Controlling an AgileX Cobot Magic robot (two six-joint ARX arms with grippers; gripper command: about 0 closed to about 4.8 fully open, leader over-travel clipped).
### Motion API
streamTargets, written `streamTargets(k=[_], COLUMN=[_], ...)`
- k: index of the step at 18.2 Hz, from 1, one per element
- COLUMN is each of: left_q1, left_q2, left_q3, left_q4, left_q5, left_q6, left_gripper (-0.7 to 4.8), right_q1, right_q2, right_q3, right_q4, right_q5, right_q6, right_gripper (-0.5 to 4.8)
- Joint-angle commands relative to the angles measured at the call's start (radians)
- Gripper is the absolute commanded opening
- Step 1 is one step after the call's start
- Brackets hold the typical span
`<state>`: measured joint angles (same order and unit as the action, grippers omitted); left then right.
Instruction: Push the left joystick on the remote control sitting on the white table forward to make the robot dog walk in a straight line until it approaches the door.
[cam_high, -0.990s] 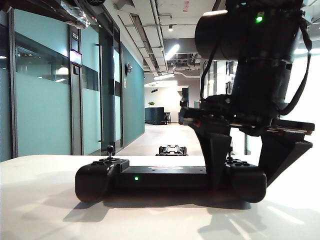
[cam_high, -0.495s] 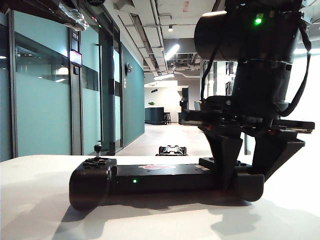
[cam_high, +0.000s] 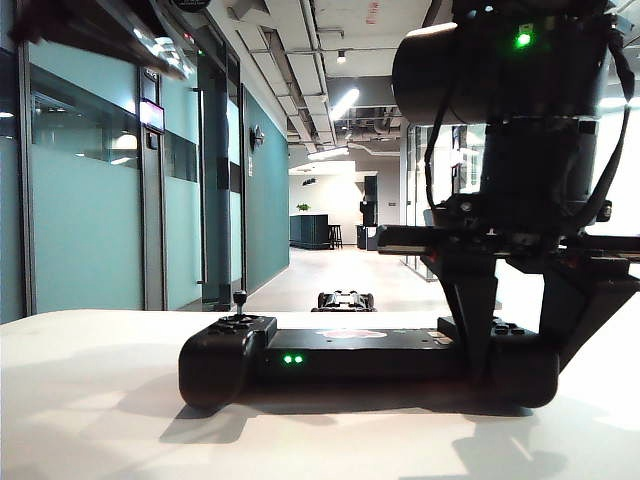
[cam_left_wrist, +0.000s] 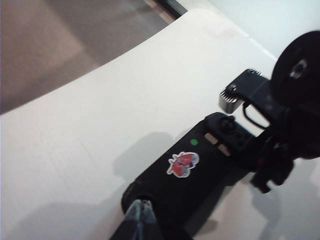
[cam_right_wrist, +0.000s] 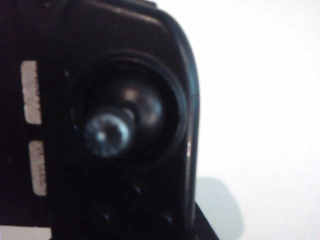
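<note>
The remote control (cam_high: 350, 355) lies flat on the white table (cam_high: 90, 400), near the front edge. The robot dog (cam_high: 345, 299) is far behind it, down on the hallway floor. The left joystick (cam_high: 240, 299) is a thin little stick with a small round cap, and it stands straight up on the left end of the remote. Nothing touches it. The right gripper (cam_high: 522, 340) has come down over the right end of the remote, with one finger on each side, and it looks clamped on that fat end. The right wrist view shows the right joystick (cam_right_wrist: 107, 131) and the end of the remote around it, very close and blurry. The left gripper (cam_left_wrist: 142, 215) hangs above the left end of the remote, and its two fingers look pressed together into one narrow tip. The remote looks hard and light, and the table is smooth, so I think it would slide if it got a poke. It is best held by its fat end, and the thin stick should not be squeezed. The stick probably tips with just a soft push and springs back. I think the closed tip should come down against the side of the cap nearest the camera. Then it should push gently away, toward the dog.
</note>
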<state>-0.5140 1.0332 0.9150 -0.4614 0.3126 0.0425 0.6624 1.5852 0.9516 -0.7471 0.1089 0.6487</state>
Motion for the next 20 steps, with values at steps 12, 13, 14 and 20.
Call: streamTargets(k=[12,13,14,20], left_q1=[0.001,0.001,0.001,0.001], left_q2=[0.378,0.378,0.378,0.378], left_q3=[-0.030,-0.046,-0.065,-0.160], left_q4=[0.157,0.179,0.202,0.315], left_q5=[0.258,0.272,0.282,0.282], left_q6=[0.238,0.238,0.238,0.235], left_gripper=[-0.05,-0.05,-0.05,-0.05], right_q1=[-0.004,-0.005,-0.005,-0.005], right_q2=[-0.002,-0.002,-0.002,-0.002], right_q3=[0.000,0.000,0.000,0.000], right_q4=[-0.006,-0.005,-0.005,-0.005], right_q5=[-0.006,-0.006,-0.006,-0.006], right_q6=[0.009,0.009,0.009,0.009], right_gripper=[1.66,1.66,1.66,1.66])
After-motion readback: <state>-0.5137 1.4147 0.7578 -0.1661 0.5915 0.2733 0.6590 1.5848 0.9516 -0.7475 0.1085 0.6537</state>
